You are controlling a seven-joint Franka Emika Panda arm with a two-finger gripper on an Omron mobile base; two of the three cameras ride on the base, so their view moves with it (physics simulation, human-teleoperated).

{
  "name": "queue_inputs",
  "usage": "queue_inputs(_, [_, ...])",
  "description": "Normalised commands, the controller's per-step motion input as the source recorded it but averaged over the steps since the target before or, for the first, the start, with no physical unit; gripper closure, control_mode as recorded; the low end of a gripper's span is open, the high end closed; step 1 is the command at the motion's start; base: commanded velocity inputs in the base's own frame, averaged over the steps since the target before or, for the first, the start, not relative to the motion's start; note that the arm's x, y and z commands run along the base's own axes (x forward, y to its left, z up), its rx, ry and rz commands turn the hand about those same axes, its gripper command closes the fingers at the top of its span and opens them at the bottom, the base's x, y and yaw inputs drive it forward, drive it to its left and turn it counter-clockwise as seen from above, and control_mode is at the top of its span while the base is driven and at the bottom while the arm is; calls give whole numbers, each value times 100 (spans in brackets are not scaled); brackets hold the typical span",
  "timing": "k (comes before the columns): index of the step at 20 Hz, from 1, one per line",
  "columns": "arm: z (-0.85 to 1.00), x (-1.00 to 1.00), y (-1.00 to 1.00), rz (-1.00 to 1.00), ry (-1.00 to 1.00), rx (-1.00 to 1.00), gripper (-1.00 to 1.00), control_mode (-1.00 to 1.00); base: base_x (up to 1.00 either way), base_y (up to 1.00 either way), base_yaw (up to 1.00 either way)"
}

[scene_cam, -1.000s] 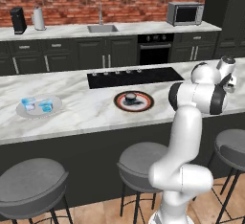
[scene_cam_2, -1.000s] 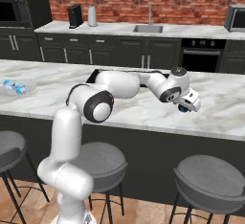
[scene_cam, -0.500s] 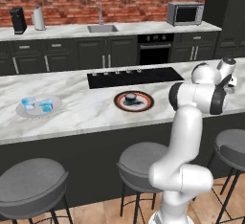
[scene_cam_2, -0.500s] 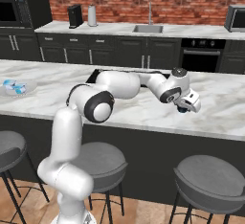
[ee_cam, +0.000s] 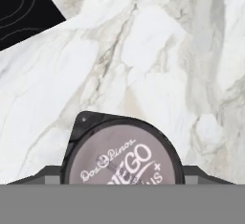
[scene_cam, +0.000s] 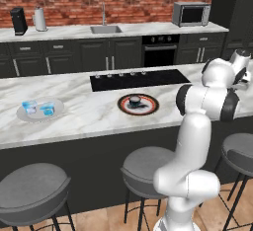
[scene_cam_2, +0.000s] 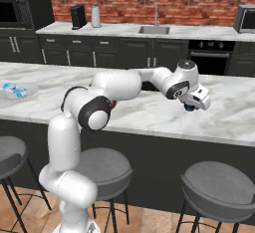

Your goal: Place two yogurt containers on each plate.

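Gripper [scene_cam_2: 190, 108] sits low over the white marble tabletop [scene_cam_2: 149, 112], at the right end of the island, well apart from both plates. In the hand view a dark grey-black yogurt cup with a pale printed lid [ee_cam: 123, 160] fills the space between the two dark fingers [ee_cam: 48, 176], one tip flanking each side of the cup. The fingers look partly closed on the cup, about cup-width apart; judged a grip, though true contact is not visible.

Elsewhere: dark-centred round plate with red-orange rim [scene_cam: 123, 107] lies mid-tabletop and carries one dark yogurt cup [scene_cam: 134, 99]. Plain pale grey-white round plate [scene_cam: 22, 114] at the left end holds two translucent light blue cups [scene_cam: 38, 107], side by side.

Judgement: the pale plate is done; the red-rimmed plate needs this last cup.

Step in hand: secure and lift.
- Confirm the squeeze is centred on the cup body, not its lid rim.
- Lift straight up before any sideways travel, keeping the cup upright.
- Carry across toward the red-rimmed plate, passing near the black cooktop [scene_cam: 133, 79].
- Aim for bare plate beside the cup there, not on top of it.
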Motion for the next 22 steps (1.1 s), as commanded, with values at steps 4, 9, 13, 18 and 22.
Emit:
queue_inputs(4, [35, -13, 48, 0, 12, 0, 100, -100, 0, 0, 0])
queue_inputs(9, [15, -16, 67, 2, 20, 0, 100, -100, 0, 0, 0])
queue_inputs(13, [1, -19, 77, 3, 4, 1, 100, -100, 0, 0, 0])
queue_inputs(18, [0, -14, 85, 1, 0, 9, 100, -100, 0, 0, 0])
queue_inputs(22, [0, 0, 81, 2, -6, 12, 100, -100, 0, 0, 0])
